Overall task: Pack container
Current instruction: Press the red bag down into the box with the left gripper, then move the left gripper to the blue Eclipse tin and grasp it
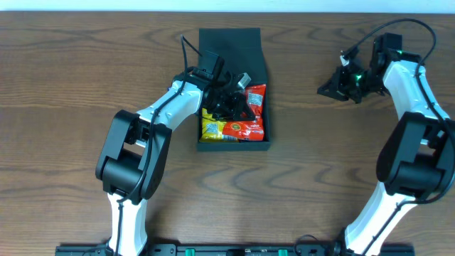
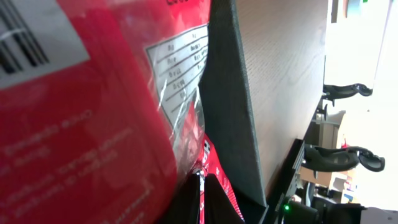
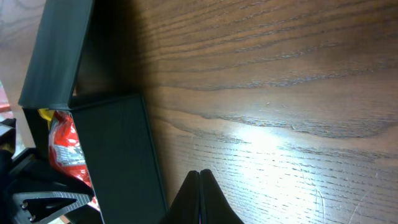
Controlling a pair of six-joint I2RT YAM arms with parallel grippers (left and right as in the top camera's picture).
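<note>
The container (image 1: 233, 146) sits near the middle of the table's far edge, flap open, snack packets (image 1: 252, 117) inside; it looks light, stiff cardboard with a floppy hinge, best gripped by a side wall. The left gripper (image 1: 233, 105) is down among the packets, jaws seemingly pressed together. The right gripper (image 1: 331, 87) rests toward the far right corner, jaws closed on nothing.

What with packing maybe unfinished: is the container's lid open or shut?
Open. The container has its flap lid swung back off the box, and red and yellow snack packets show inside from overhead.
</note>
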